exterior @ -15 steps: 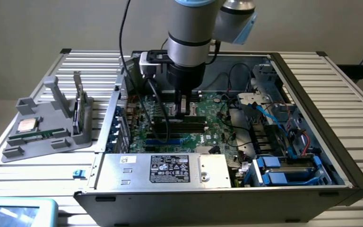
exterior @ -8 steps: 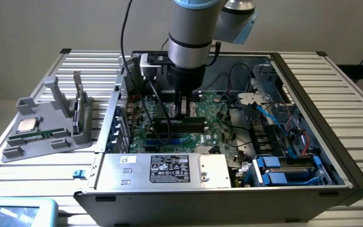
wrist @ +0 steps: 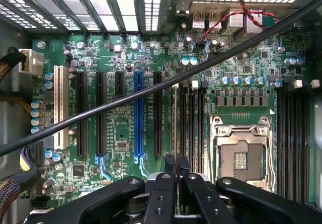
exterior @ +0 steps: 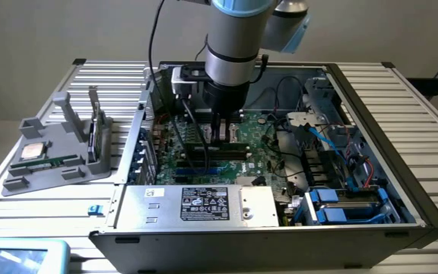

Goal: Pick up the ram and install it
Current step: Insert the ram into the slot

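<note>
My gripper (exterior: 220, 137) reaches straight down into the open computer case, low over the green motherboard (exterior: 261, 137). Its fingers are shut on the ram (exterior: 203, 149), a long narrow stick held level and lying along the memory slots. In the wrist view the gripper (wrist: 176, 164) shows its two black fingers pressed together. The ram (wrist: 175, 118) appears edge-on as a thin pale line running away from them, beside the black memory slots (wrist: 193, 118). I cannot tell whether it is seated in a slot or just above one.
A black cable (wrist: 151, 90) crosses diagonally in front of the wrist camera. The processor socket (wrist: 240, 156) lies beside the slots, and a blue expansion slot (wrist: 139, 116) on the other side. A power supply (exterior: 196, 204) and blue drive caddies (exterior: 348, 205) fill the case front. A grey fixture (exterior: 59, 165) with a silver chip (exterior: 32, 151) stands outside, at the exterior view's left.
</note>
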Robot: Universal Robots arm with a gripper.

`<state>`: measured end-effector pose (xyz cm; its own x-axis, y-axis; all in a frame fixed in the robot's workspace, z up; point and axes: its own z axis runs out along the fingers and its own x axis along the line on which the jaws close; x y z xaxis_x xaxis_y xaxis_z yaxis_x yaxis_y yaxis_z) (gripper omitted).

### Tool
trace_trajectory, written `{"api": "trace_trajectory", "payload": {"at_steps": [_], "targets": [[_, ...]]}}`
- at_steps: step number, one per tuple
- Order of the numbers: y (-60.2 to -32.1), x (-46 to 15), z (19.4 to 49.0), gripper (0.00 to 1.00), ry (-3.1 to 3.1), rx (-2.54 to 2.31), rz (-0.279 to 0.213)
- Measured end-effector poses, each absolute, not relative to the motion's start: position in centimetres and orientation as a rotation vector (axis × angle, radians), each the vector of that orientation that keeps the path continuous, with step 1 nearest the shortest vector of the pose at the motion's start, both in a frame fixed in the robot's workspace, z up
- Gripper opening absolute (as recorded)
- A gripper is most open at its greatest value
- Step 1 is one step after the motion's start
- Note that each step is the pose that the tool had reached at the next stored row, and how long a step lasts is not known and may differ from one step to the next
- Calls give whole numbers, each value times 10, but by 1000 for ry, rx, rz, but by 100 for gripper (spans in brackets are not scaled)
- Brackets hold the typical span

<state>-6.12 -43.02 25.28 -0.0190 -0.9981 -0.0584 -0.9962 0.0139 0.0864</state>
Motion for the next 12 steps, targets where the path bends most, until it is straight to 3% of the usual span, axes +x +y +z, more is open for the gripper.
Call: {"api": "trace_trajectory", "payload": {"at_steps": [12], "targets": [[-430, -54, 245, 11, -2211, 2185, -174]]}}
